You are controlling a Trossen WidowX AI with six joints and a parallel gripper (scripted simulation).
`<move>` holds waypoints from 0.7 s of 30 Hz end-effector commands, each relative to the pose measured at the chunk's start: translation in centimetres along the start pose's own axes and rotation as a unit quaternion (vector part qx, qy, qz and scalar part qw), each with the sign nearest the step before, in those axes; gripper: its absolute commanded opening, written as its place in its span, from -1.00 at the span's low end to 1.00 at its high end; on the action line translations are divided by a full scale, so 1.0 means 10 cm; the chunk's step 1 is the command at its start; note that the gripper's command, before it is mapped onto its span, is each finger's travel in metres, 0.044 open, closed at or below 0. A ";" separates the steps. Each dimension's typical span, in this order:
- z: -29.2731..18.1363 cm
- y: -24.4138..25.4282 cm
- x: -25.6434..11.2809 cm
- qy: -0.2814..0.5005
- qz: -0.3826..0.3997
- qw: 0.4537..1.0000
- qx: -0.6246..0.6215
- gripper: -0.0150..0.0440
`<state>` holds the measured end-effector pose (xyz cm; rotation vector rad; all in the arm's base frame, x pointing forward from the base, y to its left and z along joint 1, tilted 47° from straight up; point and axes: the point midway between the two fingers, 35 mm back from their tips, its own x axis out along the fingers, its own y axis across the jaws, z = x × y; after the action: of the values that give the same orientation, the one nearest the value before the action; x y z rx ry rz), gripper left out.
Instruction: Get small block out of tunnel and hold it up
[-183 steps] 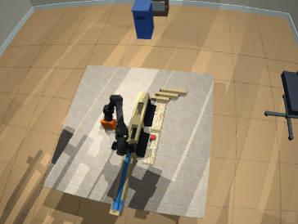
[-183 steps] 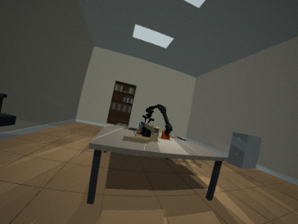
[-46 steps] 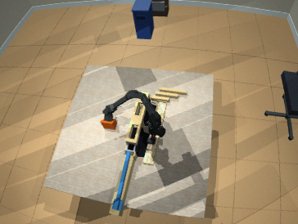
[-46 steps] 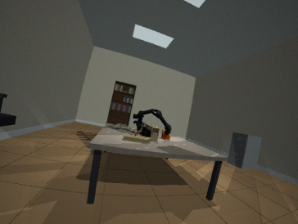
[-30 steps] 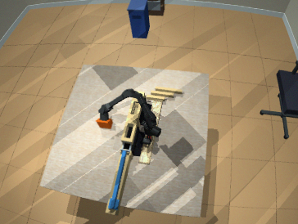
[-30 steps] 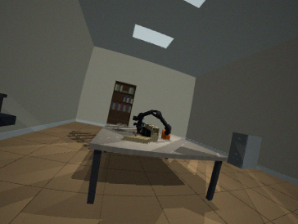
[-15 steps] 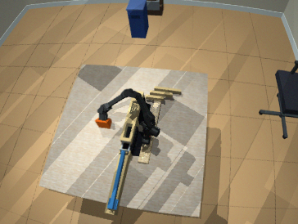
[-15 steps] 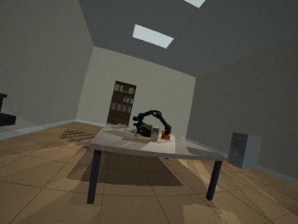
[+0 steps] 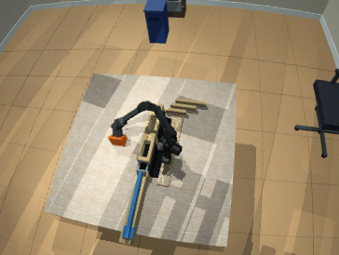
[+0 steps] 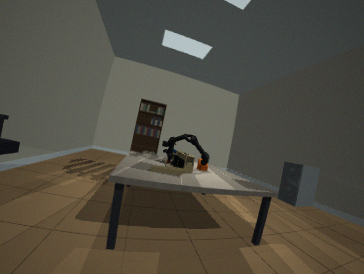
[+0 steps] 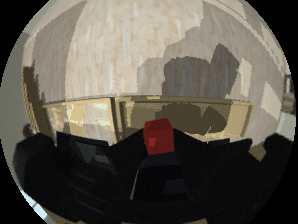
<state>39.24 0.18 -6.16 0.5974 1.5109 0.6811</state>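
Base: orange (image 9: 117, 140) (image 10: 202, 165), on the table (image 9: 93, 177) (image 10: 190, 188) (image 11: 110, 45), left of the wooden frame in the top view.
Handle: blue (image 9: 135, 197), long and straight, running from the near end of the frame towards the near table edge.
Frame: tan (image 9: 149, 138) (image 10: 188, 159), with openings in its top; the arm (image 9: 145, 106) (image 10: 187, 136) arches over to its right side.
Gripper: black (image 9: 155, 165) (image 10: 176, 161) (image 11: 159, 140), low beside the frame, clenched on the block.
Block: red (image 11: 158, 137), between the fingertips, with tan framing beyond it in the wrist view; its height above the table cannot be told.
Rods: tan (image 9: 190, 102), lying near the frame's far end.
Chair: dark (image 9: 327, 107) (image 10: 9, 146), on the floor, well apart from the table.
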 end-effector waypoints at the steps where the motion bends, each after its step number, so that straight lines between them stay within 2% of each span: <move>1: 0.04 -0.02 -0.19 -0.003 -0.004 1.000 -0.003 -0.49; 21: -0.03 0.00 -1.14 -0.002 -0.002 1.000 -0.001 -0.49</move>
<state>39.74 -6.99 0.56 0.6012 1.5078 0.6742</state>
